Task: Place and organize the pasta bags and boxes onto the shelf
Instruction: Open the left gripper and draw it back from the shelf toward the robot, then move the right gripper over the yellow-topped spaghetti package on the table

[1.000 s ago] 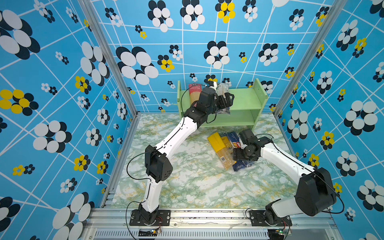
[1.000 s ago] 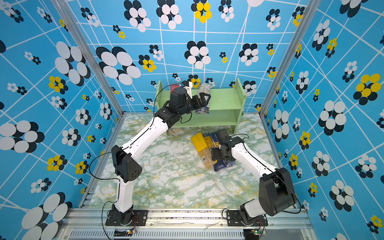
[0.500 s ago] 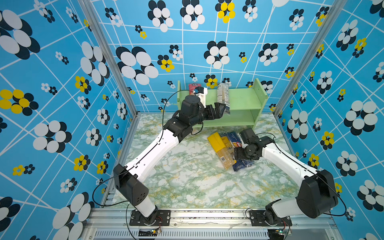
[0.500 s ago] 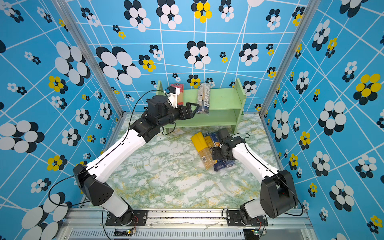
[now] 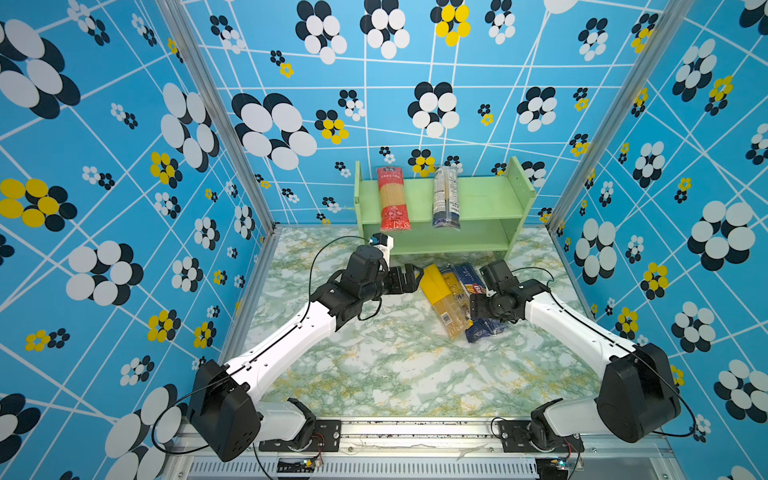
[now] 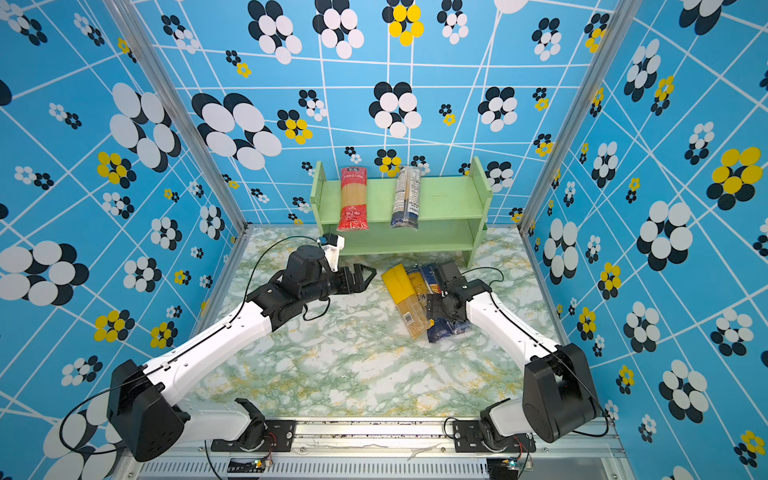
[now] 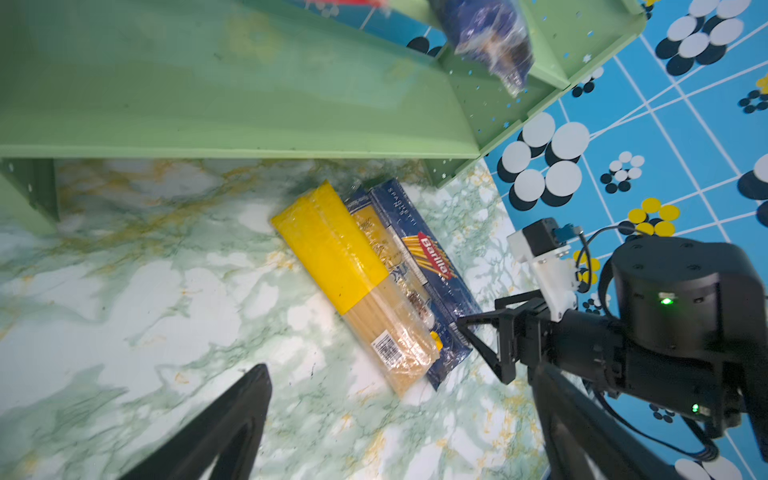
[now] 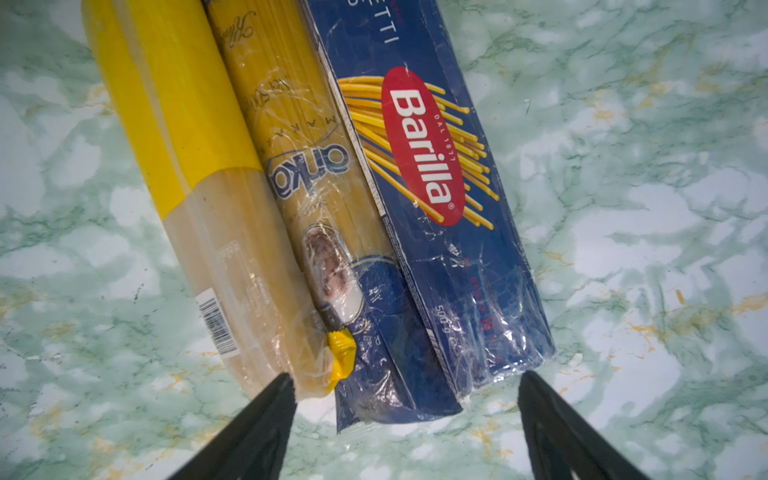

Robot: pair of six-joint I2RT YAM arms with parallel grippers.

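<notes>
The green shelf (image 5: pixel 482 199) (image 6: pixel 444 199) stands at the back. Its top tier carries a red-ended bag (image 5: pixel 392 199) (image 6: pixel 353 199) and a clear white/blue-label bag (image 5: pixel 446 197) (image 6: pixel 405 197). Side by side on the table lie a yellow-topped bag (image 5: pixel 438 295) (image 8: pixel 183 124), a blue-ended bag (image 8: pixel 316 174) and a dark blue Barilla box (image 5: pixel 469 276) (image 8: pixel 424 145). My left gripper (image 5: pixel 415 278) (image 7: pixel 399 370) hangs open and empty just left of them. My right gripper (image 6: pixel 432 307) (image 8: pixel 405 376) is open above their near ends, gripping nothing.
Patterned blue walls with metal corner posts (image 5: pixel 224 124) close in the marble table (image 5: pixel 374 365) on three sides. The shelf's lower tier (image 5: pixel 440 239) holds nothing. The packs lie just in front of the shelf's right foot (image 7: pixel 444 174).
My left gripper has let go of the clear bag on the top tier, then drawn back and down to well above the table beside the packs. The right arm has stayed still.
</notes>
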